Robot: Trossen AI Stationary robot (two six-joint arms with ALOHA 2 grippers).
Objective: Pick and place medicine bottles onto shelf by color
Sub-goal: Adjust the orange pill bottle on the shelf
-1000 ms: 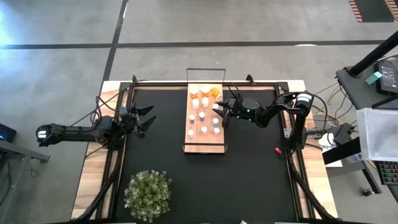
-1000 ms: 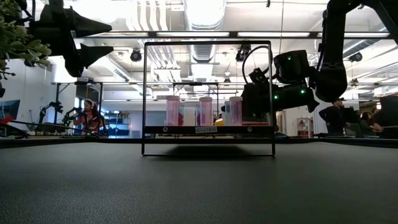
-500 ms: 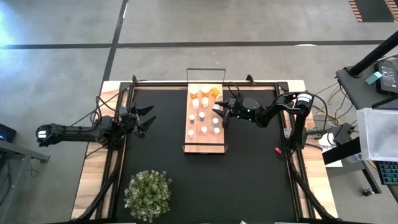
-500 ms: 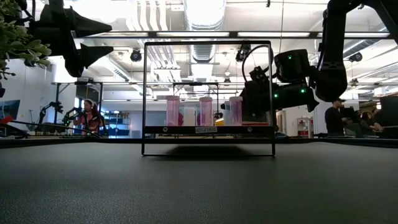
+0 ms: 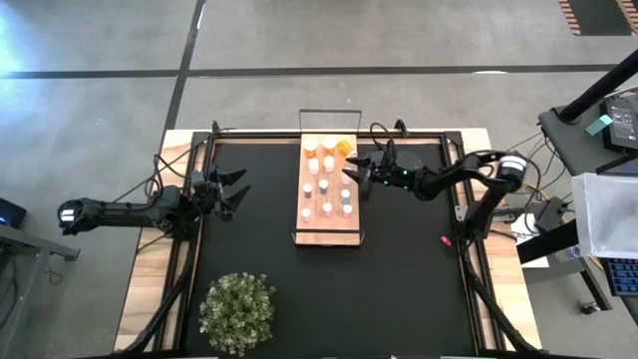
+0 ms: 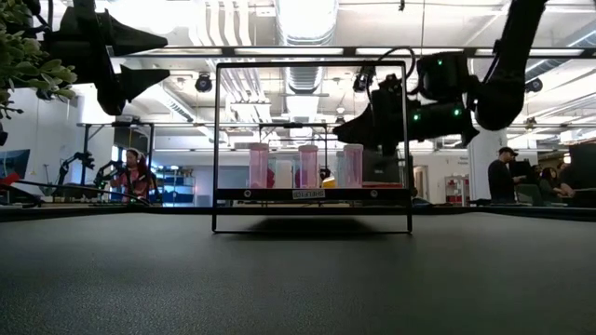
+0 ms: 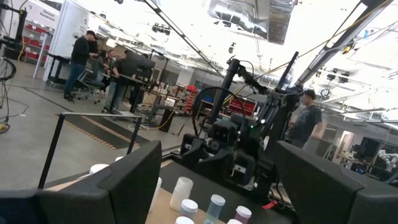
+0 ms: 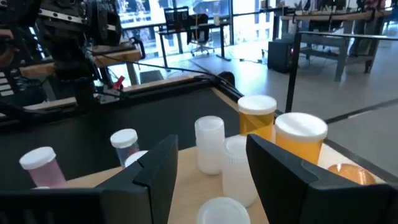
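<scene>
The light-wood shelf with a thin black frame stands on the black mat's middle, toward the far edge. Several small bottles stand upright on it: orange ones at the far end, white, pink and pale ones nearer. My right gripper hovers open and empty over the shelf's right side. In its wrist view, a white bottle and orange bottles stand ahead of its spread fingers. In the low view it hangs above the bottles. My left gripper waits open at the mat's left edge.
A potted plant stands at the near left corner. A small red object lies on the mat by the right arm's base. The shelf's tall wire frame rises above the board. People stand in the room behind the table.
My right gripper has risen above the bottles and gone a little toward the table's far edge. It stays open. The bottles and the shelf have not moved.
</scene>
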